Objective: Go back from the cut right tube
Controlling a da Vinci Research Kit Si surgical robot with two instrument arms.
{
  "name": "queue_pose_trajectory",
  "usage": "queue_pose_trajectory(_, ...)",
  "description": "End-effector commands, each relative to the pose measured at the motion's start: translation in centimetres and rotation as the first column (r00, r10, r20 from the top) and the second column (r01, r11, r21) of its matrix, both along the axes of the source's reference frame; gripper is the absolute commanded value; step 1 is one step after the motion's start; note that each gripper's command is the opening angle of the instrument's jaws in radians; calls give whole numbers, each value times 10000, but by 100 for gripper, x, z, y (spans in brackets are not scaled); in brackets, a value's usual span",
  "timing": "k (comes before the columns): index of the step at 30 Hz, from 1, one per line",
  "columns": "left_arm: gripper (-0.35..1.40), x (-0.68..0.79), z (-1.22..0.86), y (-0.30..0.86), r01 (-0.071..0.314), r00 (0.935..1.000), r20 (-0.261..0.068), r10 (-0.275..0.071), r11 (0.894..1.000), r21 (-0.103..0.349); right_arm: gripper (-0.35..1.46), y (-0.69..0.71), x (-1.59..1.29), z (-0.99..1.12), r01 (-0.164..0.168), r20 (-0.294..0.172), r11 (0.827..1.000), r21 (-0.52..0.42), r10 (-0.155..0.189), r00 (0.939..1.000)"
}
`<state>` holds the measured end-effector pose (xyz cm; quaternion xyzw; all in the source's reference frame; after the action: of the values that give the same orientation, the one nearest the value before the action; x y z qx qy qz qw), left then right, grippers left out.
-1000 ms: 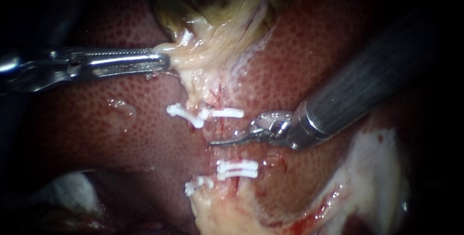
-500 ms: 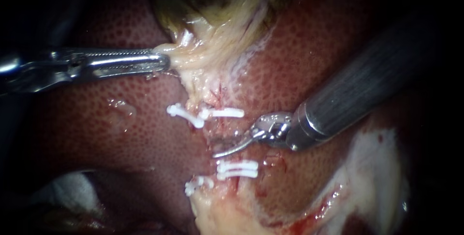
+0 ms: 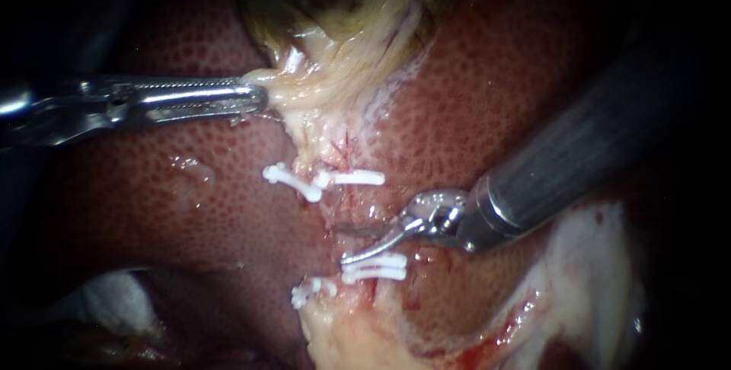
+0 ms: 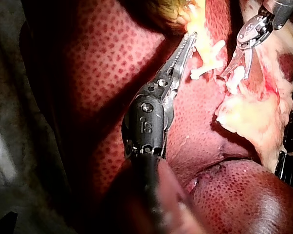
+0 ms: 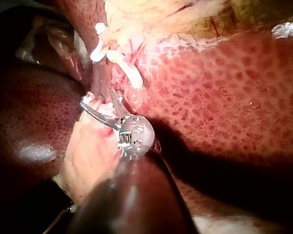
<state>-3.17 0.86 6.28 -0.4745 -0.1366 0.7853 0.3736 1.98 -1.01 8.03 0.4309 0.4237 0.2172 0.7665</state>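
Reaching in from the right, the right instrument (image 3: 340, 243) holds its curved blades apart over the right tube (image 3: 352, 208) — a strip of tissue running between an upper clip (image 3: 356, 178) and a lower pair of clips (image 3: 375, 267); the lower blade's tip lies just beside that pair. Whether the tube is parted does not show. The left instrument (image 3: 255, 97) is clamped on the pale lower edge of the gallbladder (image 3: 335, 43), which lies on the liver (image 3: 472, 96).

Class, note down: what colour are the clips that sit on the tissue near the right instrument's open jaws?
The clips are white. They show best in the endoscope view.
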Motion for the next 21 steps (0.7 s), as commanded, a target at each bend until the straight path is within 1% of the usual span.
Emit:
queue_pose_trajectory(1,-35,0,0,0,0,10000,1,0,10000,1,143,3,-5,-3,183,235,9980,-597,-170,9996)
queue_pose_trajectory(3,-35,0,0,0,0,10000,1,0,10000,1,143,9,-15,-10,451,679,9892,-1395,-359,9970)
queue_pose_trajectory(4,-35,0,0,0,0,10000,1,0,10000,1,143,11,-19,-12,515,758,9860,-1587,-399,9963)
queue_pose_trajectory(5,-35,0,0,0,-31,10000,-7,31,10000,-49,143,15,-26,-16,597,961,9780,-1997,-411,9945)
queue_pose_trajectory(6,-35,0,0,0,-31,10000,-7,31,10000,-49,143,19,-32,-20,629,1086,9743,-2164,-400,9933)
queue_pose_trajectory(9,-35,0,0,0,-31,10000,-7,31,10000,-49,143,32,-52,-34,484,1254,9665,-2522,-169,9920)
queue_pose_trajectory(13,-35,0,0,0,-31,10000,-7,31,10000,-49,143,49,-74,-59,387,1447,9561,-2904,39,9895)
queue_pose_trajectory(15,-35,0,0,0,-31,10000,-7,31,10000,-49,143,54,-81,-70,274,1462,9539,-2988,174,9891)
queue_pose_trajectory(17,-35,0,0,0,-33,10000,-6,33,10000,-49,143,59,-87,-84,91,1371,9503,-3112,354,9899)
queue_pose_trajectory(21,-35,0,0,0,-34,10000,-5,34,10000,-49,143,63,-90,-106,-111,1259,9411,-3379,568,9904)
